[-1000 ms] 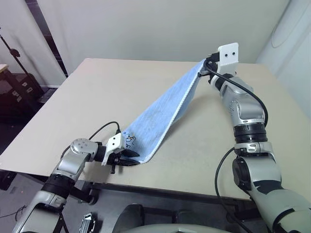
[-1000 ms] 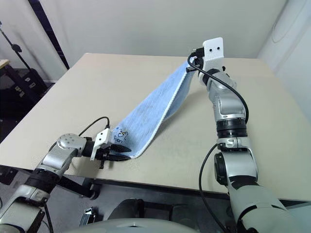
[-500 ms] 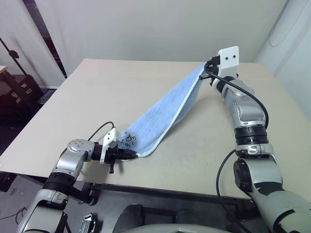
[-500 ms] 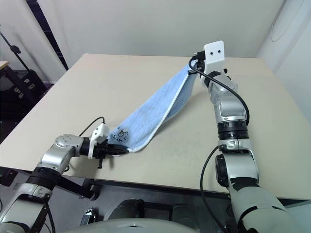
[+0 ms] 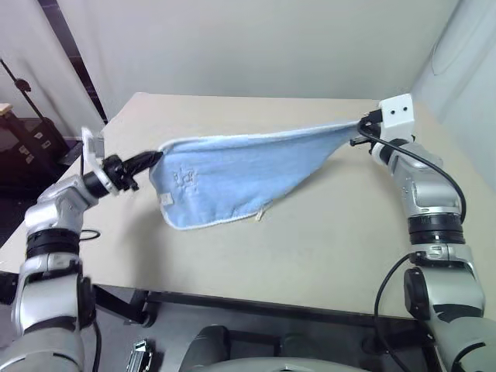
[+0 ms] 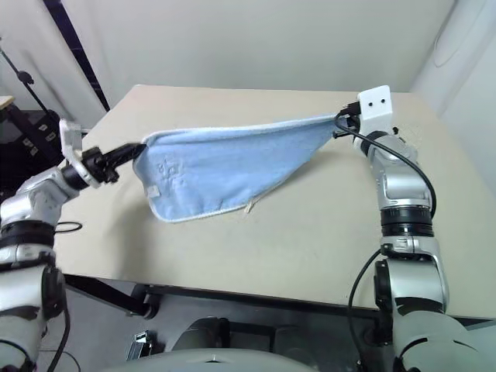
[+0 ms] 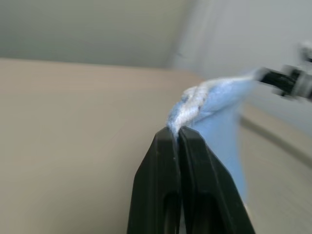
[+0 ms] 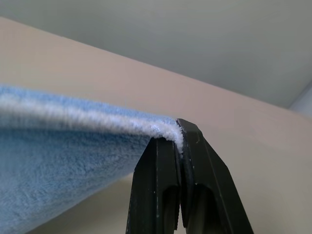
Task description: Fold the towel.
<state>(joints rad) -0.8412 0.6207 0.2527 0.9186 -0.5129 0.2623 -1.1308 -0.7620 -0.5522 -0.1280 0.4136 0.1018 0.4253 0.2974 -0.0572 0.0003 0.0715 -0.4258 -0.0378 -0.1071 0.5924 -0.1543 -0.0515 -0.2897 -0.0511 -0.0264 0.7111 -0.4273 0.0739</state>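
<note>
Above the worktop (image 5: 310,232), towel (image 5: 232,174) stretched between left end effector (image 5: 152,159) and right end effector (image 5: 360,124), each clamped on one upper corner, long axis running side to side, lower edge hanging just over the surface, both arms equally near.

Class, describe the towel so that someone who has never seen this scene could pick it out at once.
Look above the large beige tabletop. Stretched in the air between the left gripper and right gripper, each pinching a top corner, hangs the soft light-blue terry towel. Its white stitched border and small pale scribble mark set it apart.
</note>
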